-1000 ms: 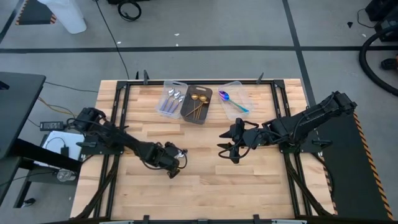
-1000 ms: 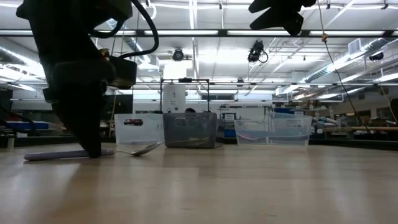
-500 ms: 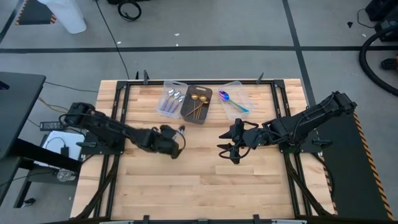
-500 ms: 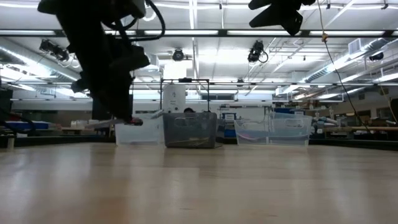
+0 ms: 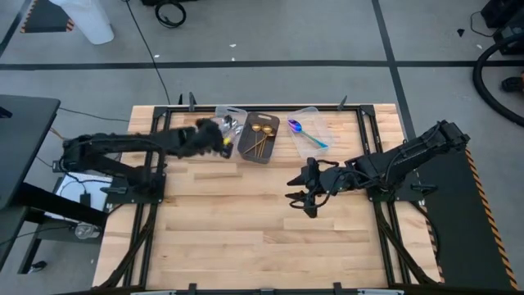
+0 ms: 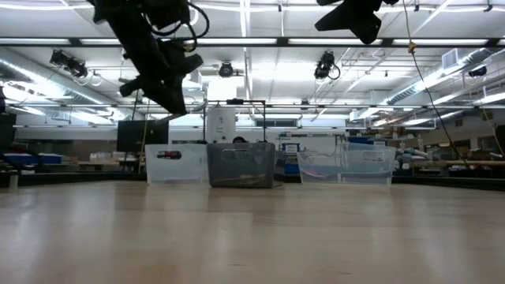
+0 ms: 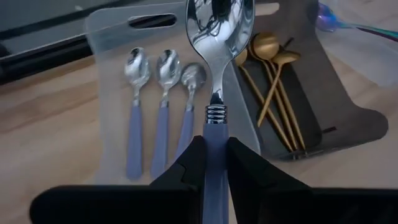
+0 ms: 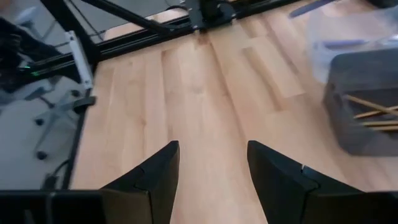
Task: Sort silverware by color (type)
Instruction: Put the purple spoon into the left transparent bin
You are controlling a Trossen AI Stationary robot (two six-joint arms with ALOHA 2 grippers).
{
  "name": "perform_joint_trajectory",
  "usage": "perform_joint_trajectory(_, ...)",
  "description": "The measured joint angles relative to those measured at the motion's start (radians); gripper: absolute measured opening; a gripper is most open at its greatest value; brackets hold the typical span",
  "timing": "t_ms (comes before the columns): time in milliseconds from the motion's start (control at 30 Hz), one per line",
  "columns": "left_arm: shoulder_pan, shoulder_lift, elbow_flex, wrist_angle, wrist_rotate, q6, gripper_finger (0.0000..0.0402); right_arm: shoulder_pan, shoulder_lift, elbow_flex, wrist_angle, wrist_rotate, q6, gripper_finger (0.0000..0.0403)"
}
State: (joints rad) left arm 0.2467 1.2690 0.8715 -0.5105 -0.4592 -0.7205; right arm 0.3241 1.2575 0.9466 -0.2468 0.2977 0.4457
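Observation:
My left gripper (image 5: 217,136) hangs over the left clear bin (image 5: 226,131) at the table's far edge, shut on a silver-bowled spoon with a lavender handle (image 7: 217,74). Three matching spoons (image 7: 161,93) lie flat in that bin. Gold spoons (image 7: 273,81) rest in the dark bin (image 5: 260,137) beside it. A purple-bowled, teal-handled spoon (image 5: 304,135) lies in the right clear bin. My right gripper (image 5: 299,199) is open, raised over the table's right middle. My left gripper pinches the spoon's lavender handle (image 7: 215,146) between its two fingers, just behind the silver collar. The fingers lie along the handle and the bowl (image 7: 219,25) sticks out ahead of them. The spoon is lifted clear, above the bin.
The three bins stand in a row along the far edge (image 6: 237,164). A black frame rail (image 5: 270,107) runs behind them. Bare wood (image 5: 262,238) spreads across the middle and near side of the table. My right arm (image 5: 401,160) reaches in from the right edge.
My left gripper, shut on the lavender-handled spoon, has lifted it off the table near the middle left and carried it up and toward the far edge, ending above the left clear bin. The spoon is now clear of the wood.

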Motion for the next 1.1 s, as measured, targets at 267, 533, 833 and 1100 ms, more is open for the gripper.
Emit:
perform_joint_trajectory(267, 0.225, 0.034, -0.001, 0.053, 0.156, 0.188, 0.005, -0.088, -0.001, 0.0, 0.032, -0.038, 0.026, 0.0199)
perform_joint_trajectory(533, 0.34, 0.099, 0.0, 0.241, 0.279, 0.439, 0.005, -0.199, -0.001, 0.0, 0.029, -0.007, -0.015, 0.0199)
perform_joint_trajectory(833, 0.353, 0.154, 0.0, 0.288, 0.301, 0.519, 0.005, -0.303, -0.026, 0.0, 0.029, -0.004, 0.022, 0.0199)
perform_joint_trajectory(1100, 0.346, 0.198, 0.001, 0.233, 0.299, 0.534, 0.005, -0.379, -0.046, 0.001, 0.033, -0.003, 0.023, 0.0199)
